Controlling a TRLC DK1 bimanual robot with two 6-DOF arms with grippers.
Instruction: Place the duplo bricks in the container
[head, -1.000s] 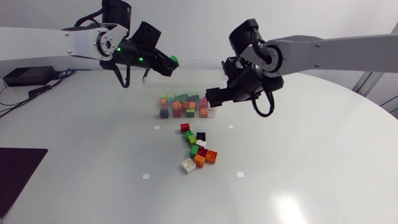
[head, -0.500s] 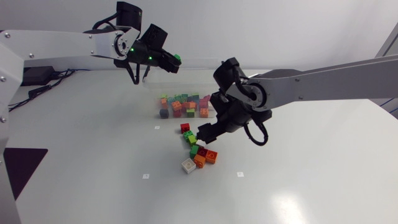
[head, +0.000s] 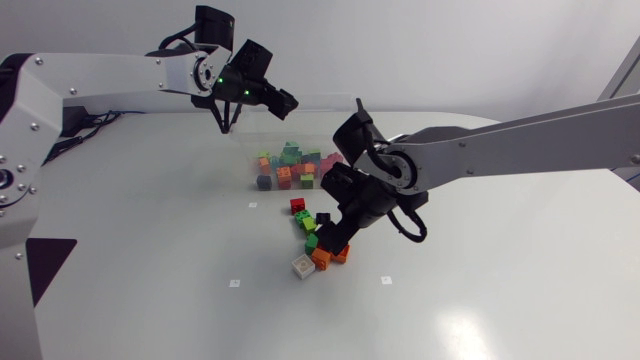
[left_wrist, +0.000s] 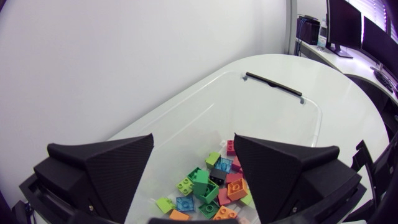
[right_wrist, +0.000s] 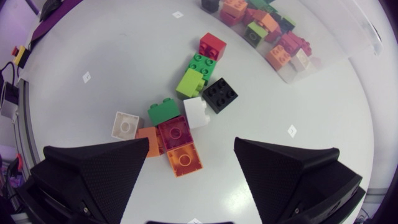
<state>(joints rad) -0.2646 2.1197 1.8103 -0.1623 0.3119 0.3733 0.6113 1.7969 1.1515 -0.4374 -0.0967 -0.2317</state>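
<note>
The left arm (head: 110, 75) comes in from the frame's left edge and stretches across the upper left. Its left gripper (head: 283, 100) is at upper centre, with its fingers (left_wrist: 106, 165) spread wide. The right arm (head: 520, 135) comes in from the right edge and slants down to mid-frame. There the right gripper (head: 335, 238) points downward, its fingers (right_wrist: 99, 168) parted.

The top of the container (left_wrist: 186, 118) is being overhung by the left gripper (left_wrist: 194, 142), which is spread wide, so entry from above is being narrowed. The loose bricks (right_wrist: 186, 115) are being covered from above by the right gripper (right_wrist: 191, 143), likewise spread. Bare table (head: 180, 250) is being left free beside the pile.
</note>
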